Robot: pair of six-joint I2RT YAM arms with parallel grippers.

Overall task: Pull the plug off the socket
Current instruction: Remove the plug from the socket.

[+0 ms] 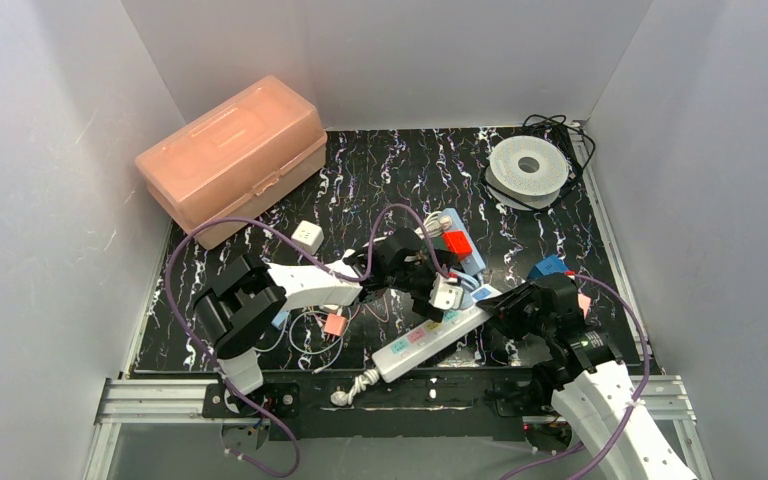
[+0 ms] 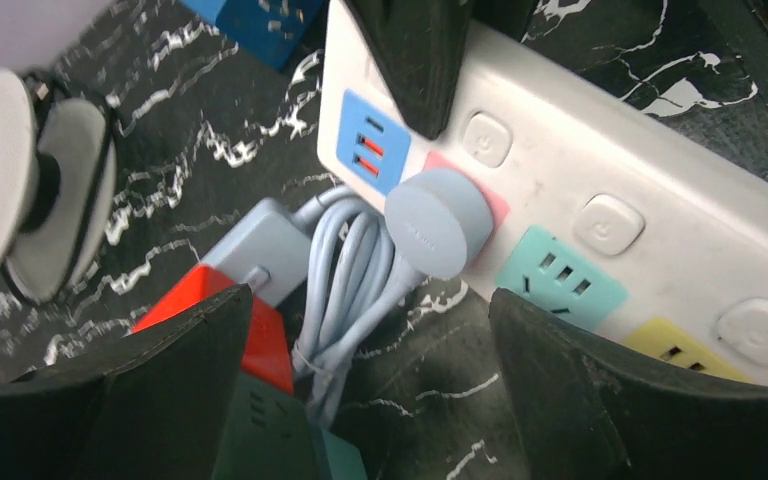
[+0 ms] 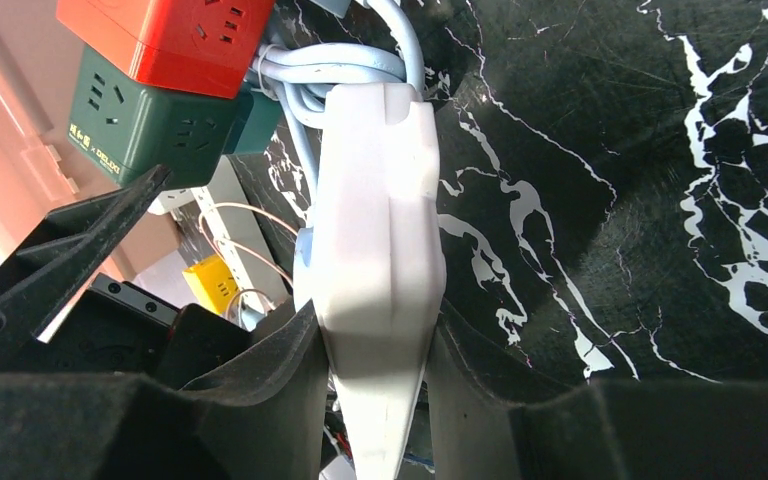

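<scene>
- Black, white-veined worktop inside pale walls carries a white power strip with coloured sockets.
- The plug is round and grey-blue, seated in the strip's pink socket, just ahead of the left end effector. That end effector's fingers stand wide apart on either side, clear of it.
- Its flat back faces that end effector, and its pale, bundled cable leaves sideways.
- The right end effector is clamped on the strip's end, with the strip's long axis running straight away from it.
- Prongs are hidden in the socket. From above, the plug is hard to make out.

Plug in power strip (cord beside)
</scene>
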